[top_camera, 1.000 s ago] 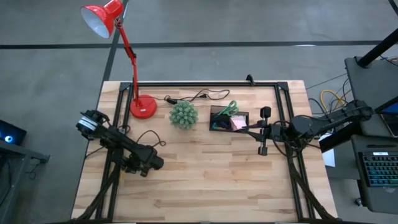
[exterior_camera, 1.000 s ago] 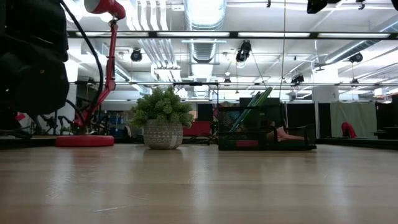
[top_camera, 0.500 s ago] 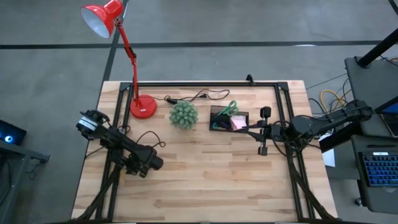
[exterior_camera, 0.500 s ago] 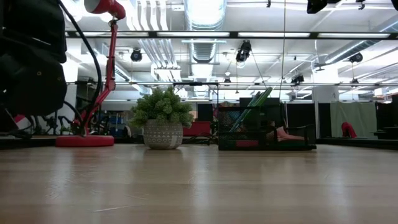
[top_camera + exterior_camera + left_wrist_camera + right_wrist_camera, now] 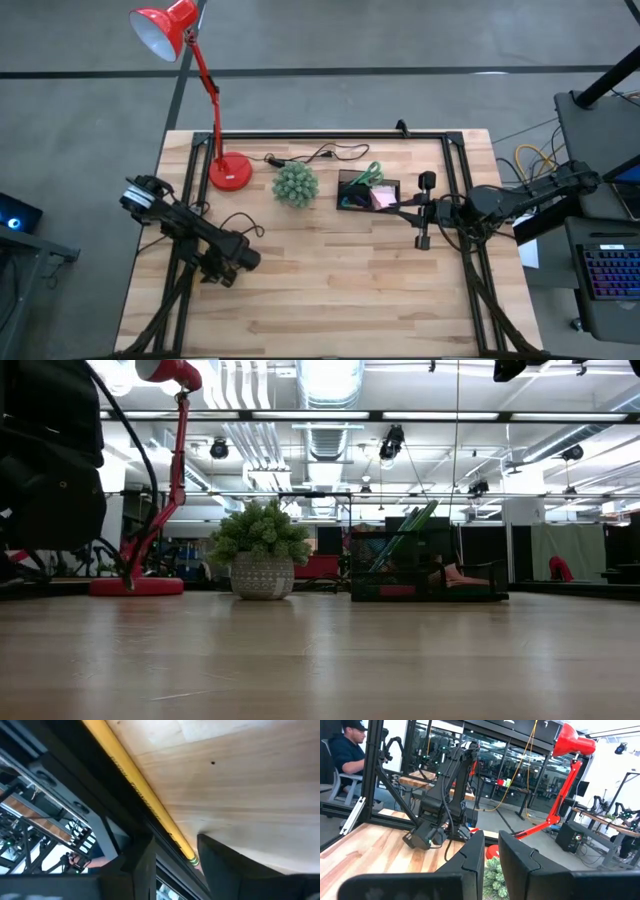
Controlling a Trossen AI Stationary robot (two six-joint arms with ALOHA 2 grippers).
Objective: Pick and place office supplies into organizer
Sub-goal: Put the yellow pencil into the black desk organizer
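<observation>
A yellow pencil lies flat on the wooden table beside a dark bar. Its green-banded end sits between the fingers of my open left gripper, which is low over the table's left half. In the high view that gripper hides the pencil. The black organizer stands far of centre and holds green-handled scissors and a pink pad. My right gripper hovers just right of the organizer, its fingers drawn almost together on nothing. My left gripper stands with one finger on each side of the pencil's green-banded end, which lies on the table close against the other finger. Whether that finger touches the pencil, I cannot tell.
A round green plant stands left of the organizer, and the red lamp's base is farther left, with a black cable behind them. Bare wood fills the near half of the table. A seated person shows beyond the table.
My left gripper has shifted slightly toward the table's near edge, staying low. Nothing else has moved.
</observation>
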